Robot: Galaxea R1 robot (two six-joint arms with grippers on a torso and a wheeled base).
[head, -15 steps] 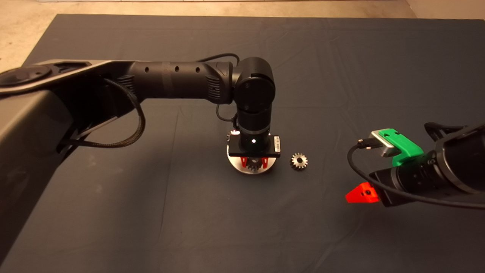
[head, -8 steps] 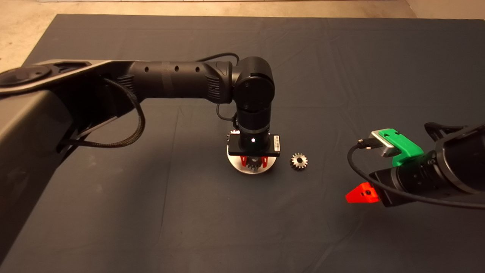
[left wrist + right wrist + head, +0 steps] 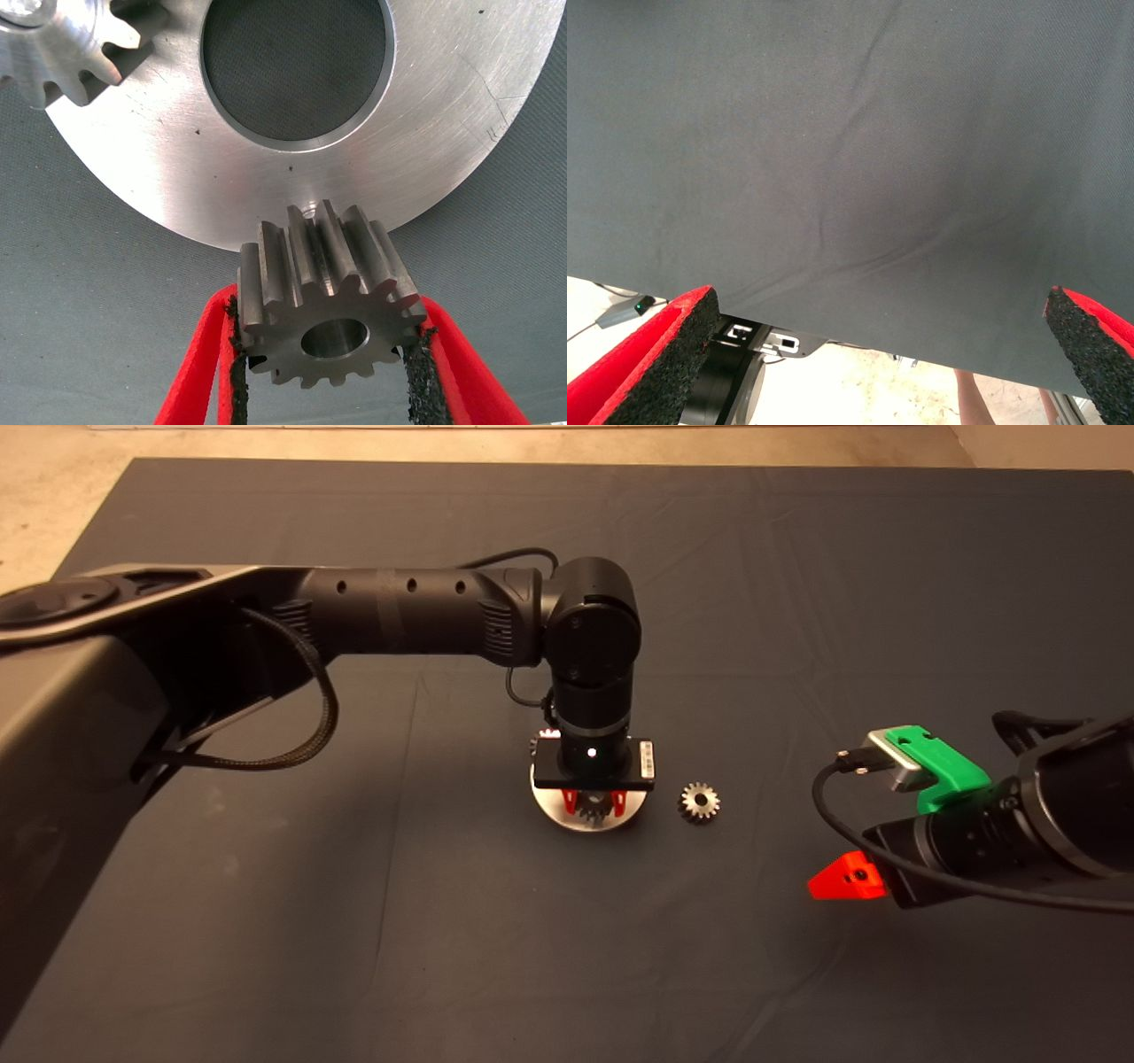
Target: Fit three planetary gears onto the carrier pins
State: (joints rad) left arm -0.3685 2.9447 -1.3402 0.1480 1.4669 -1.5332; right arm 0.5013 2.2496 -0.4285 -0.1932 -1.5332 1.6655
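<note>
Two black arms reached over the dark mat [image 3: 266,921]. I saw my left gripper [image 3: 328,350] above the flat shiny metal disc [image 3: 551,808], its fingers clamped on one small silvery toothed gear [image 3: 326,292] at the disc's rim. Another gear [image 3: 53,40] sat on the disc; a third [image 3: 699,802] lay just beside it. My right gripper [image 3: 877,354] waited well apart, fingers spread wide, holding nothing.

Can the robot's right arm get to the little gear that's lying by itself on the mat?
Probably yes. The loose gear lies on bare mat between the disc and the right pincer, which waits open with nothing between them. The left pincer is busy over the disc, holding another gear.
</note>
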